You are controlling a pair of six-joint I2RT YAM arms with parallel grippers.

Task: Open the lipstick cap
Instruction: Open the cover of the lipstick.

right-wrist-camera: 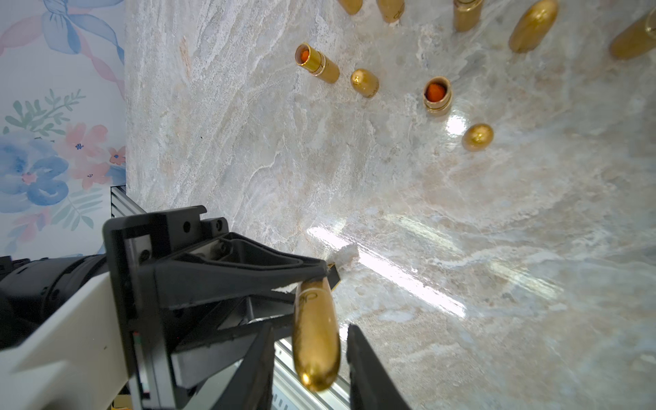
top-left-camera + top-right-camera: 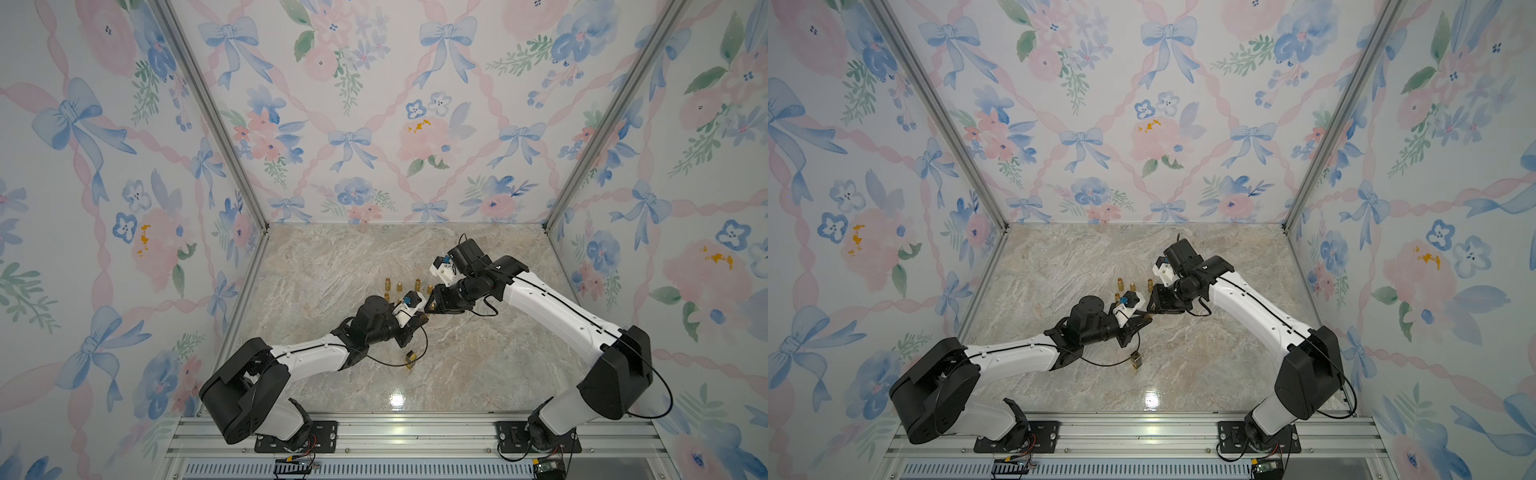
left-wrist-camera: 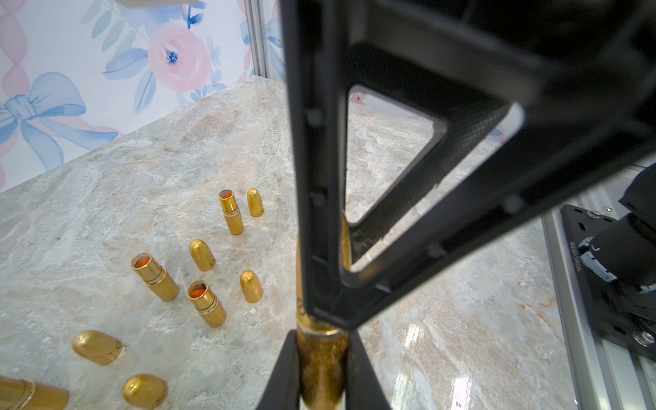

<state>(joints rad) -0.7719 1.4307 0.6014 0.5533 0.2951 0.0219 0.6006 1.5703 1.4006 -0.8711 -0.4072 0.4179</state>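
A gold lipstick (image 3: 321,376) is held above the marble table, where both arms meet in both top views. My left gripper (image 3: 321,342) is shut on its lower tube and shows in a top view (image 2: 421,318). The rounded gold cap (image 1: 312,312) is on the tube and points into my right gripper (image 1: 311,340). The right gripper's fingers (image 1: 358,355) stand on either side of the cap with a small gap on each side, so it is open. In the left wrist view those fingers (image 3: 319,177) hide most of the cap.
Several uncapped gold lipsticks (image 3: 206,305) with orange cores and loose gold caps (image 3: 251,285) stand on the marble table (image 2: 478,365) behind the grippers. A small gold and black box (image 2: 410,360) lies nearer the front. Floral walls enclose three sides; an aluminium rail (image 2: 415,432) runs along the front.
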